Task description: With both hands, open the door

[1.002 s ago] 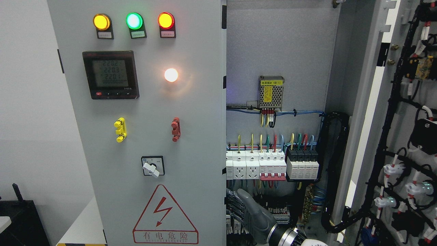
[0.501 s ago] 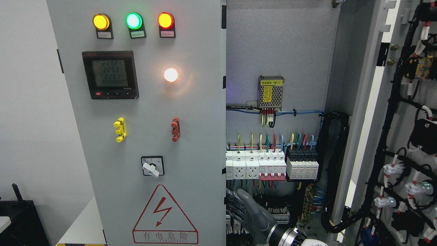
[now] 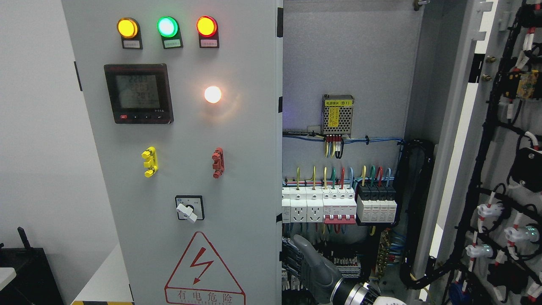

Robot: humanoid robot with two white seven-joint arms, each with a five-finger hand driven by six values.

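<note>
Fingers (image 3: 292,258) of the right robot hand (image 3: 309,264) hook the left door (image 3: 237,169) edge; the right door (image 3: 508,169) stands open.

The grey electrical cabinet (image 3: 347,59) carries everything here. On its slightly open left door (image 3: 250,178) sit three lit indicator lamps in a row, amber (image 3: 127,27), green (image 3: 167,26) and red (image 3: 206,26), with a digital meter (image 3: 138,93) below them and a glowing white lamp (image 3: 212,94) to the meter's right. Lower down are a yellow handle (image 3: 149,162), a red handle (image 3: 218,162), a rotary switch (image 3: 189,208) and a red lightning warning triangle (image 3: 204,271). Inside, on the back panel, hangs a small perforated power supply (image 3: 337,115); below it runs a row of white breakers (image 3: 318,204) beside what seem to be black-topped modules (image 3: 377,202).
</note>
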